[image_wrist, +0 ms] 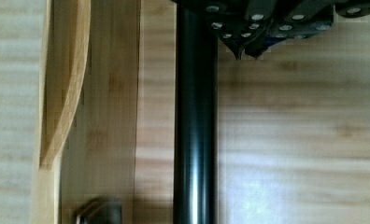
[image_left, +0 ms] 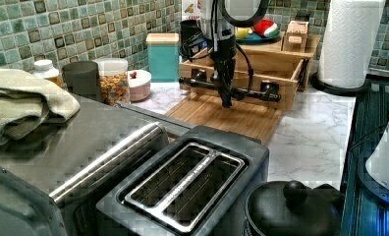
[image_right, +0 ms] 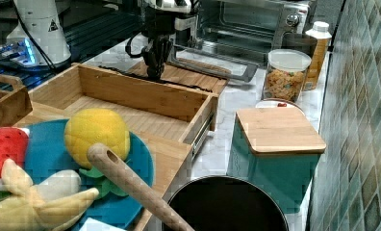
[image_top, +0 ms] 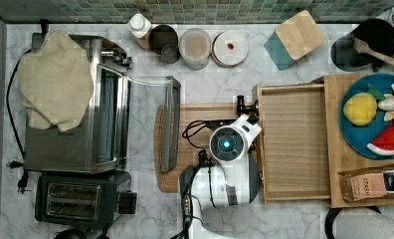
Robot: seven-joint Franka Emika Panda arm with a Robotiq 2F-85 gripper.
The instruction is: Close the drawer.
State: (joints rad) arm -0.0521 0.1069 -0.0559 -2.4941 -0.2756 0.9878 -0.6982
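Observation:
The drawer (image_top: pixel 294 139) is a light bamboo tray standing pulled far out of its bamboo shelf unit, its inside bare (image_right: pixel 131 96). A black bar handle (image_left: pixel 241 92) runs across its front panel (image_wrist: pixel 195 140). My gripper (image_left: pixel 226 101) points straight down just in front of that handle, over the darker cutting board (image_top: pixel 195 114). The fingers are shut with nothing between them, and the tips (image_wrist: pixel 239 49) hang right beside the bar on the side away from the drawer. In the right view the gripper (image_right: pixel 155 72) sits just beyond the front panel. My wrist (image_top: pixel 227 144) hides the handle's middle in the top view.
A toaster oven's glass door (image_top: pixel 170 124) lies open over the cutting board's far end. A black toaster (image_top: pixel 75 199) stands near it. Jars (image_top: pixel 195 47) and a teal canister (image_top: pixel 294 37) line the tiled wall. A blue plate (image_top: pixel 345 127) of toy fruit tops the shelf unit.

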